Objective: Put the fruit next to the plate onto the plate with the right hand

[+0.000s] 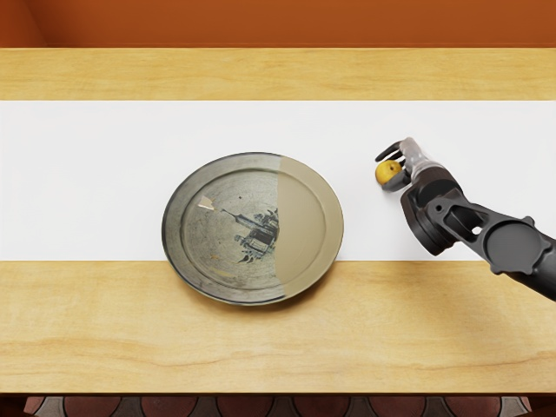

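Yellow against the white, the small round yellow fruit sits in the curl of my right hand. One dark finger arches over its top and another digit comes in under its near side. I read that as the hand closed on the fruit, though I cannot tell whether it is already clear of the surface or still resting on it. The arm enters from the right edge; the left arm is out of sight.

The fruit is at the fingertips on the hand's left side, which is the side facing the round dark glazed plate. That plate lies to the left and a little nearer me, apart from the fruit, with bare white cloth strip between them. Both rest on that strip, which runs along the wooden table.

The step in hand, as I judge it, is securing the grasp and starting the carry. A round fruit this small could squirt out of a fingertip pinch, so I would firm the fingers evenly before lifting. Then I would raise it straight up, high enough to pass over the plate's raised rim. I would travel left slowly and release low over the plate's flat middle, not its sloping edge, so it does not roll off.
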Action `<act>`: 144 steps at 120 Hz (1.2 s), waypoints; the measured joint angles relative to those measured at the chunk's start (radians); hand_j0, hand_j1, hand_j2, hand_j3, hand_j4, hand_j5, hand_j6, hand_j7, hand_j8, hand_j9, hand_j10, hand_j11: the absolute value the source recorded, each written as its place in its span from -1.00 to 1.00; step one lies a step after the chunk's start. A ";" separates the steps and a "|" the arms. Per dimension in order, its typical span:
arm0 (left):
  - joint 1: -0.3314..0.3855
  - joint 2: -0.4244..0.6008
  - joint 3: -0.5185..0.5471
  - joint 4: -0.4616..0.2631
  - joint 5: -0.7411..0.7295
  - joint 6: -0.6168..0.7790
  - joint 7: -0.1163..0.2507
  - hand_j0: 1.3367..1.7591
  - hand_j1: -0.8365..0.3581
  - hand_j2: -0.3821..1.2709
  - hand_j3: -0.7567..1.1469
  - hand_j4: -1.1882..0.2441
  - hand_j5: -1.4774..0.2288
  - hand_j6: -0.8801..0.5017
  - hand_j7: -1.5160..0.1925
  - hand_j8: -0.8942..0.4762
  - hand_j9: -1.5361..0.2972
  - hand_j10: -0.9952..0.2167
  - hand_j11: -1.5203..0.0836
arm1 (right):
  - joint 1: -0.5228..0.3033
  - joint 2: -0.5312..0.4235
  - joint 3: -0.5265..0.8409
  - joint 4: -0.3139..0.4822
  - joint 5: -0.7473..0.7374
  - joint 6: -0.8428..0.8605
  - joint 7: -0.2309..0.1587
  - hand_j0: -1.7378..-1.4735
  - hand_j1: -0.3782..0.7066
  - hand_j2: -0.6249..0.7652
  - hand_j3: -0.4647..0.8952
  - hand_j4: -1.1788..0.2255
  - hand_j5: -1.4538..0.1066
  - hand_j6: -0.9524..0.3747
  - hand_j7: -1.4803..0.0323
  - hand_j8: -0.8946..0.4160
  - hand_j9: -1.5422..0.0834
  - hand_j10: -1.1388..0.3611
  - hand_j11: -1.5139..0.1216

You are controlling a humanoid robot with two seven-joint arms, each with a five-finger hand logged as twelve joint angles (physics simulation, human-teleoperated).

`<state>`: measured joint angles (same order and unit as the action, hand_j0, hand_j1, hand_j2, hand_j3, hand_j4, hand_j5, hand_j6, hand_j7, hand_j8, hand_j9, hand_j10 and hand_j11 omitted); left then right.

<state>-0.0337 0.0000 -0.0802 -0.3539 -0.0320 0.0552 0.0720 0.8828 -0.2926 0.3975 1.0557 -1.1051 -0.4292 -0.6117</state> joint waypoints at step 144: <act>0.000 0.000 0.000 0.000 0.000 0.000 0.000 0.52 0.95 -0.53 -0.20 0.63 0.71 0.25 0.75 0.28 0.65 0.61 0.87 | 0.194 0.048 0.071 0.013 0.257 0.356 0.001 -0.40 0.18 0.18 -0.32 -0.16 -0.14 -0.32 -0.07 -0.29 -0.08 -0.33 -0.12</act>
<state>-0.0337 0.0000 -0.0798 -0.3540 -0.0322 0.0552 0.0721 1.0773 -0.2442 0.4686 1.0689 -0.8483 -0.0732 -0.6107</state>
